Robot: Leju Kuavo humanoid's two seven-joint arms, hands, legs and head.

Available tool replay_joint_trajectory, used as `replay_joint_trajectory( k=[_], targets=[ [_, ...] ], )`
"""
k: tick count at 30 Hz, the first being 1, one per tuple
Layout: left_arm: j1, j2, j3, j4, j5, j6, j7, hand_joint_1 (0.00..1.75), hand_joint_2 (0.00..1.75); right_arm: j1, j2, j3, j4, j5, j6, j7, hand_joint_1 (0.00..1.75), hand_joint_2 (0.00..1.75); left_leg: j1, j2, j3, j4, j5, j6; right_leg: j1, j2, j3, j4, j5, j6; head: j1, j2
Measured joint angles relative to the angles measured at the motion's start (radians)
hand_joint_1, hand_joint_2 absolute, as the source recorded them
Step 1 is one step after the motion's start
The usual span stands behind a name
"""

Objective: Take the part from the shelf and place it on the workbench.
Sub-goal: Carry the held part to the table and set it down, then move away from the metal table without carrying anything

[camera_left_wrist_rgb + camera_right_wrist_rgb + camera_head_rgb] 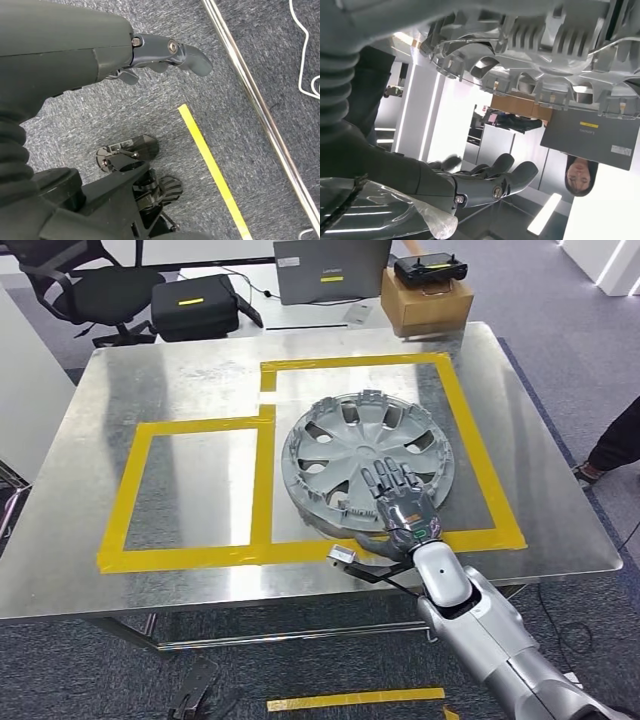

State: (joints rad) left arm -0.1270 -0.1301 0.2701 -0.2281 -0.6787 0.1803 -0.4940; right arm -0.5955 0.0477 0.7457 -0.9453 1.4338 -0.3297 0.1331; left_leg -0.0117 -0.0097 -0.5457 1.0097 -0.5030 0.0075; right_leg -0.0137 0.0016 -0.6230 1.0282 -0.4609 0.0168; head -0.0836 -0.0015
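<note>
Right hand (398, 502) open over part (355, 445)

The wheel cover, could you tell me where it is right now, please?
In the head view, the wheel cover lies on the workbench inside the right-hand yellow tape box, with the right hand over its near edge.

The right arm (490, 630) is silver, built of rounded, glossy segments with a dark gap at the wrist joint. The right hand (398, 502) has a grey back with small green and orange marks and dark, segmented fingers (386, 476). A thin black cable (385, 578) runs beside the wrist. At the left wrist, the left hand (113, 50) shows a smooth dark grey cover, a black ribbed bellows (13, 160), and a thumb (177, 52) with two bright screws.
</note>
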Motion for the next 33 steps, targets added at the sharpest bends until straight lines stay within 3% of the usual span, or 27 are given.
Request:
replay_joint_trajectory(
  k=[25,33],
  targets=[
    [0.0,0.0,0.003,0.0,0.008,0.024,0.027,0.0,0.0,-0.022,0.0,0.037,-0.092,0.035,0.067,0.023,0.0,0.0,0.0,0.0,0.0,0.0,0.0,0.0,0.0,0.0,0.0,0.0,0.0,0.0,0.0,0.0],
    [0.014,0.0,0.015,0.0,0.03,0.044,0.02,0.0,0.0,-0.031,-0.101,0.044,-0.207,0.062,0.095,0.044,0.0,0.0,0.0,0.0,0.0,0.001,0.0,0.0,0.0,0.001,0.001,-0.001,0.001,0.001,0.0,0.0]
  ],
)
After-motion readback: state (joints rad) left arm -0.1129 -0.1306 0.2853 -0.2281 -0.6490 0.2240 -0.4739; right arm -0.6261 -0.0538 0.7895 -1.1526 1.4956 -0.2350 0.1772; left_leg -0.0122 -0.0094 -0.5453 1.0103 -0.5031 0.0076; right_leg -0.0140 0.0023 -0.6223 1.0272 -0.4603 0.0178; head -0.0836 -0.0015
